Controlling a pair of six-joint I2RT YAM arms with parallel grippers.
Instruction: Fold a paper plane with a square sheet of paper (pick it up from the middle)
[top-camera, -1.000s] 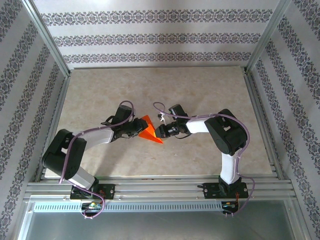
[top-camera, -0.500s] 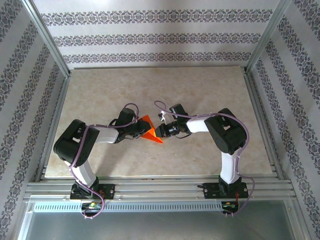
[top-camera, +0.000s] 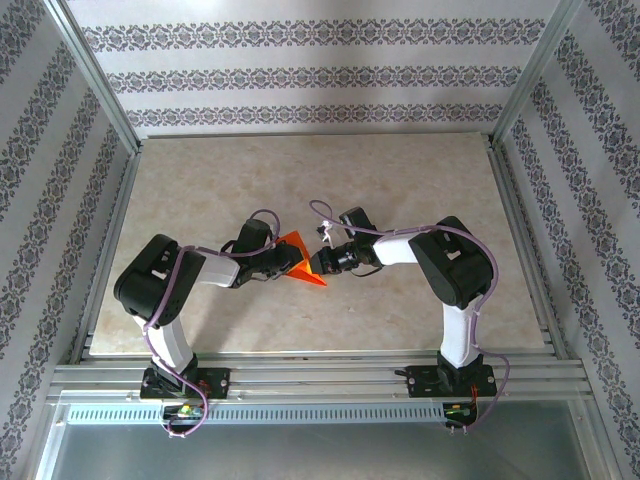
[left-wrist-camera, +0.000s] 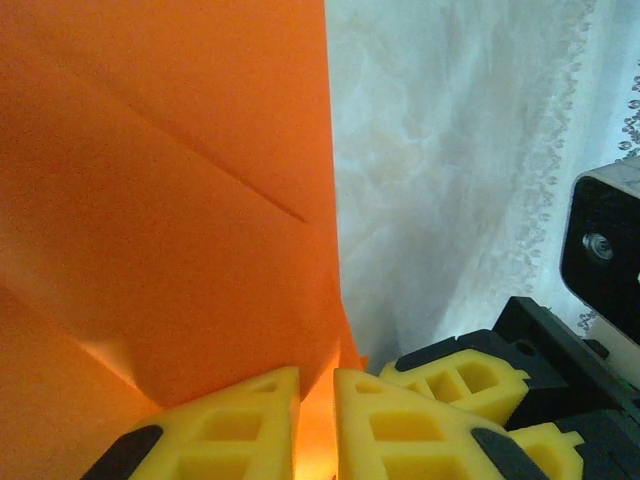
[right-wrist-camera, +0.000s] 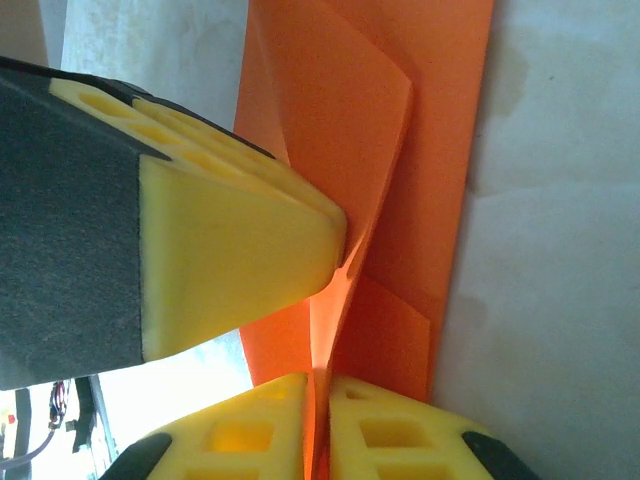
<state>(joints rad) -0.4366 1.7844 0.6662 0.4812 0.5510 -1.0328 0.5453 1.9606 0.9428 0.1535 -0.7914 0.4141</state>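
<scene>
Paper (top-camera: 299, 262): a creased orange sheet, held between both arms over mid tabletop (top-camera: 400, 180). Left tool (left-wrist-camera: 316, 385) is nearly closed, pressing on one edge. Right tool (right-wrist-camera: 320, 390) is likewise nipped on a fold. Judged light, limp and easily torn or crumpled; best gripped gently at the layered creases.

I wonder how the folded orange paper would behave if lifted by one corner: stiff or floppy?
Probably floppy: the orange paper is thin, and its layers bow apart beside the right claw. Its creases may stiffen it somewhat along the folds. It likely dents easily, as it wrinkles where the left claw presses on it.
</scene>
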